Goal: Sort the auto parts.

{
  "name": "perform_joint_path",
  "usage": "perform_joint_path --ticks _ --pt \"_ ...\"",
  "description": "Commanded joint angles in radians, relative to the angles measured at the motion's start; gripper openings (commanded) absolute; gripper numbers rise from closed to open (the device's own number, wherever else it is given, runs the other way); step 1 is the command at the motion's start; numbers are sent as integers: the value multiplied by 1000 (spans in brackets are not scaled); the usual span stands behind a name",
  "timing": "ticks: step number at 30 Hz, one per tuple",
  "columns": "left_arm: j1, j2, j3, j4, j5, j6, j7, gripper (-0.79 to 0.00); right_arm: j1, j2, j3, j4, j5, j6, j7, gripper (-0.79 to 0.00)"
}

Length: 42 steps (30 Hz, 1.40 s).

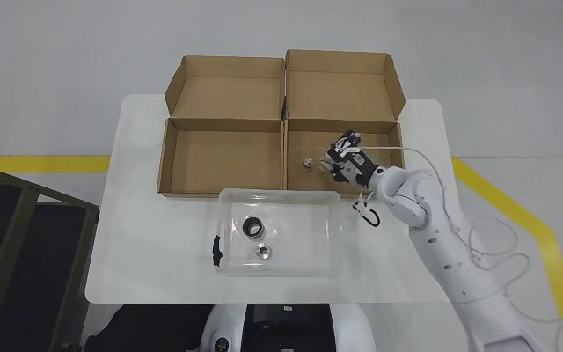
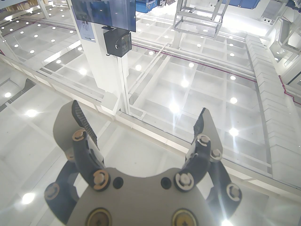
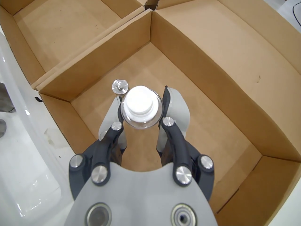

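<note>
- The left gripper (image 2: 139,106) points up at the ceiling. Its two toothed fingers (image 2: 84,123) are wide apart, with nothing between them.
- Close to the robot, a clear tray (image 1: 299,236) sits on the white bench (image 1: 141,246). A dark metal ring (image 1: 252,228) and a smaller shiny part (image 1: 264,253) lie in it. A black thing (image 1: 215,250) is at the tray's left edge.
- Behind the tray stand two brown boxes, side by side and touching, with their lids folded back: the left box (image 1: 220,158) and the right box (image 1: 303,141).
- The right gripper (image 3: 142,95) is over the right box. Its fingers are opening around a round part (image 3: 140,109), one on each side.
- The round part has a white middle with steps, like a little cake. A shiny, see-through rim goes all around it.
- Just past the round part, a small silver part (image 3: 120,86) lies on the floor of the right box.
</note>
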Motion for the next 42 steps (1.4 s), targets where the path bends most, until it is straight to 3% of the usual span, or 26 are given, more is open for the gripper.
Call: perform_joint_path --ticks 1,8,10,18,28,42 --pt "0 0 0 0 0 0 0 0 4 -1 -4 11 1 0 -2 -437" --pt "0 0 0 0 0 0 0 0 11 -4 -7 14 6 4 -11 -391" --pt "0 0 0 0 0 0 0 0 5 -2 0 -9 -3 9 -16 -222" --pt "0 0 0 0 0 0 0 0 -63 16 72 -186 -29 -3 -27 -15" --pt "0 0 0 0 0 0 0 0 -175 33 110 -407 -9 -87 -39 0" --pt "0 0 0 0 0 0 0 0 -230 36 -21 -537 -94 -180 61 0"
